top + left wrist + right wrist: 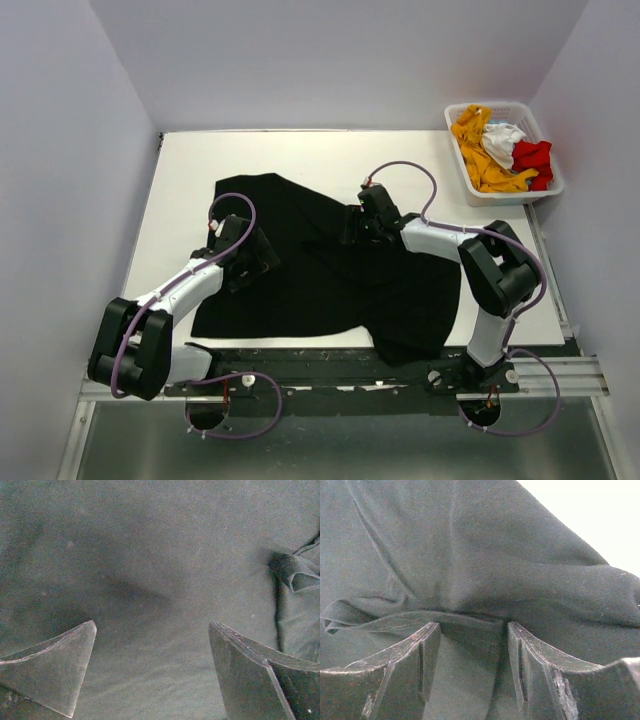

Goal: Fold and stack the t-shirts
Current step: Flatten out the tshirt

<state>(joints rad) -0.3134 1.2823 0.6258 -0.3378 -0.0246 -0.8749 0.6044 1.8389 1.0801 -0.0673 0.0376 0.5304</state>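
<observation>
A large black t-shirt lies spread on the white table, its front right corner hanging over the near edge. My left gripper hovers low over the shirt's left part; in the left wrist view its jaws stand wide open over flat black cloth. My right gripper is at the shirt's upper middle. In the right wrist view its jaws stand apart on either side of a raised hem fold of the black cloth. Orange-yellow, white and red t-shirts lie bunched in the basket.
A white slatted basket stands at the table's back right corner. White walls close in the table on three sides. A metal rail with the arm bases runs along the near edge. A small cloth fold shows right of the left gripper.
</observation>
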